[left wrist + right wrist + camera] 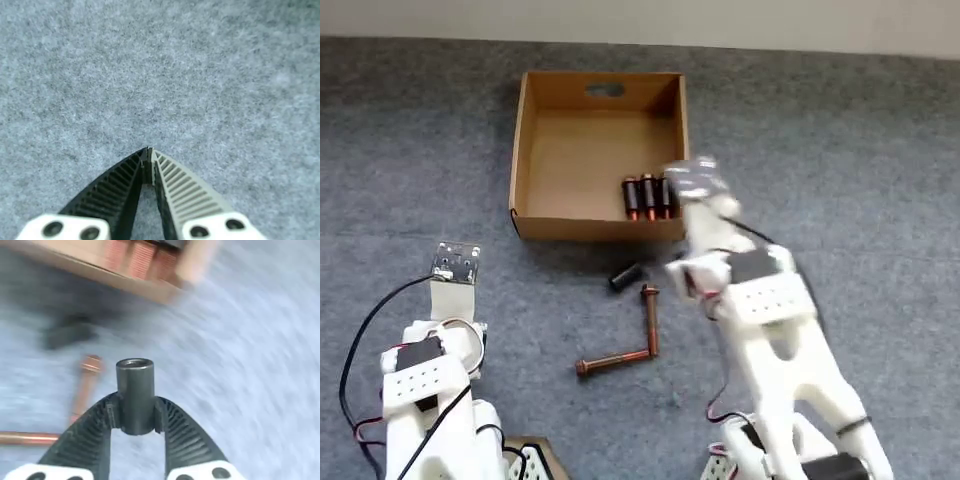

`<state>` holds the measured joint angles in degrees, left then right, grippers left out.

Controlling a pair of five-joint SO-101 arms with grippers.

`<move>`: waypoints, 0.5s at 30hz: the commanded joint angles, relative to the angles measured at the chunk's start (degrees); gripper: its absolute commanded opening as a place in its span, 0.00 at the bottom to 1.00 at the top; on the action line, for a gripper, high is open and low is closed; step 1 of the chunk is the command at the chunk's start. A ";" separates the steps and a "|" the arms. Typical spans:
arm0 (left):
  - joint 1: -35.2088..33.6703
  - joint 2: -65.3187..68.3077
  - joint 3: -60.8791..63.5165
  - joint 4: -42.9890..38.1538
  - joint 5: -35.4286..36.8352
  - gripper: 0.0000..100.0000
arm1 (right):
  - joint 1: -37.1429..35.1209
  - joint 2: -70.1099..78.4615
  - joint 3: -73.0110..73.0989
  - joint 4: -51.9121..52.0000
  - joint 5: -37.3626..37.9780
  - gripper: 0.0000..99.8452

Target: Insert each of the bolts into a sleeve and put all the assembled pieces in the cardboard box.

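Observation:
My right gripper is shut on a black sleeve, held upright with its open end showing. From above, this gripper hovers at the front right corner of the cardboard box. Three assembled pieces lie side by side in that corner of the box. On the carpet in front of the box lie two copper bolts meeting at a right angle, and a loose black sleeve. My left gripper is shut on nothing, low over bare carpet at the front left.
Grey carpet covers the whole table. The box stands at the back centre, its front wall just behind the loose sleeve and bolts. A small cardboard piece sits at the front edge by the left arm's base.

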<state>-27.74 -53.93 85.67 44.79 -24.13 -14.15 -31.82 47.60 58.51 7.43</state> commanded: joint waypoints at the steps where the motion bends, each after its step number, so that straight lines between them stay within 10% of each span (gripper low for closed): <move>1: -0.13 -0.31 -0.13 -0.70 -0.26 0.01 | 7.34 -0.92 6.20 -0.92 -0.18 0.01; 15: -0.13 -0.31 -0.13 -0.70 -0.26 0.01 | 9.89 23.87 -1.01 1.10 8.70 0.16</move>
<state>-27.74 -53.93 85.67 44.79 -24.13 -5.27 -10.81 51.12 57.54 15.25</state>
